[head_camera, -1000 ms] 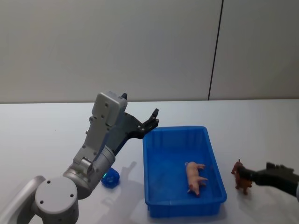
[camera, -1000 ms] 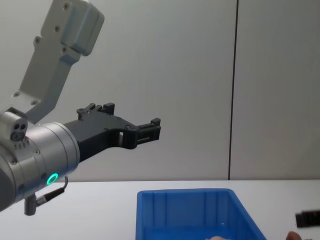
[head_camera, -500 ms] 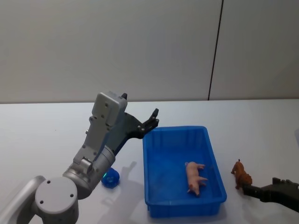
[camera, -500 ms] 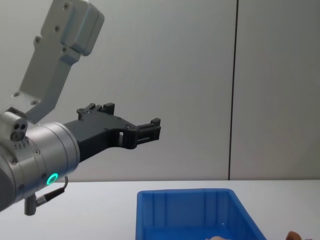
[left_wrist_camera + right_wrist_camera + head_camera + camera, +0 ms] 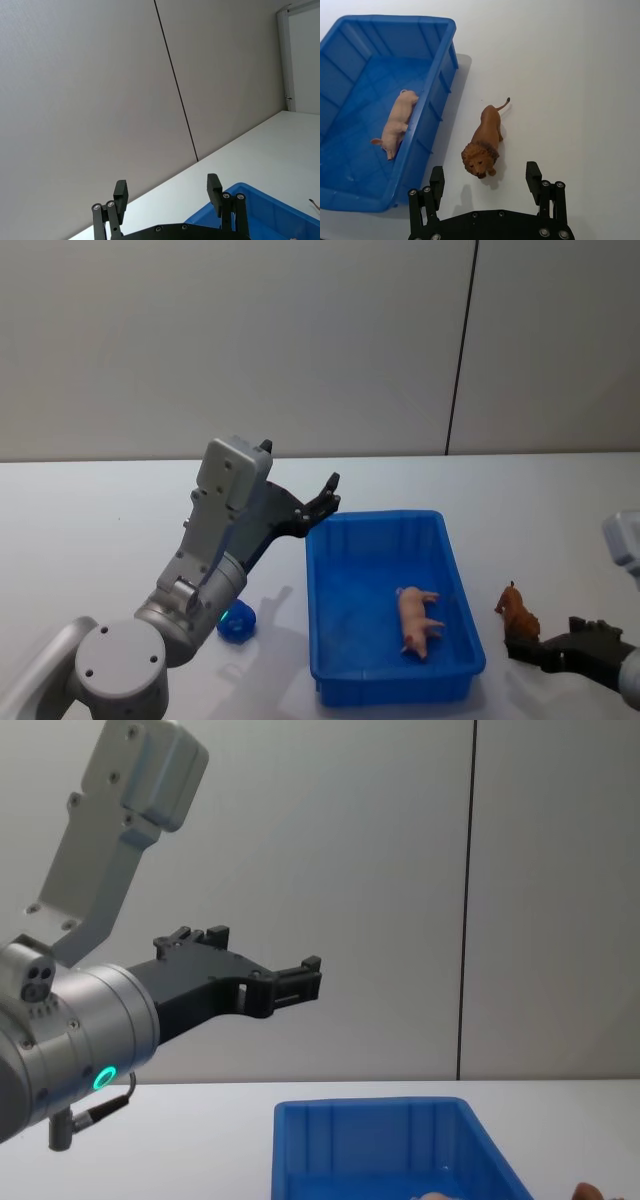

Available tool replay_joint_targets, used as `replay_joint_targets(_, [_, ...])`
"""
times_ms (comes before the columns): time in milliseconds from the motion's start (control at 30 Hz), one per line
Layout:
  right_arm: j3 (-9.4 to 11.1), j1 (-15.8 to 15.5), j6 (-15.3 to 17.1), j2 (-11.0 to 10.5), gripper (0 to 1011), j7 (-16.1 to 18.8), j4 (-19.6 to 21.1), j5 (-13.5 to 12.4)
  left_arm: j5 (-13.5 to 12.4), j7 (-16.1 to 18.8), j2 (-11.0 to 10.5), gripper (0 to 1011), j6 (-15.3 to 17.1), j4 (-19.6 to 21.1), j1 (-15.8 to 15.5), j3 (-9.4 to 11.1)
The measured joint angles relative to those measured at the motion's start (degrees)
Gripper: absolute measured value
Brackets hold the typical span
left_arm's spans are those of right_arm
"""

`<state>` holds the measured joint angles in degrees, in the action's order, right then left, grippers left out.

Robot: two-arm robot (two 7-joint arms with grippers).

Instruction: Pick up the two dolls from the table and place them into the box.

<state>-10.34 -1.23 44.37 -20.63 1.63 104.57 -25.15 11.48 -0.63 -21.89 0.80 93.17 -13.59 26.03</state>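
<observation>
The right gripper (image 5: 485,179) has come down toward the lion (image 5: 486,136), now standing just ahead of its open fingers. The left gripper (image 5: 167,192) also has its fingers spread.

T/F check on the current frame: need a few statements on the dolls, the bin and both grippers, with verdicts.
1. The pink pig doll lies inside the box. True.
2. The lion doll is in the box as well. False: it stands on the table, just outside the box's right wall.
3. The right gripper is shut on the lion doll. False: its fingers are open, and the lion doll's head is just ahead of them, not gripped.
4. The left gripper is open and empty, raised above the table near the box's far left corner. True.
</observation>
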Motion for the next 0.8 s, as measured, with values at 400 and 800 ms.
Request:
replay_joint_targets(400, [-1.8,3.9,1.3,2.5,1001,1.3,-5.5,4.0,0.0,0.0,0.0,1001,0.0,0.0,0.0,0.0])
replay_joint_targets(800, [-3.3,7.3,0.1,4.5,1001,3.5,-10.0,8.1,0.0,0.0,0.0,1001,0.0,0.0,0.0,0.0])
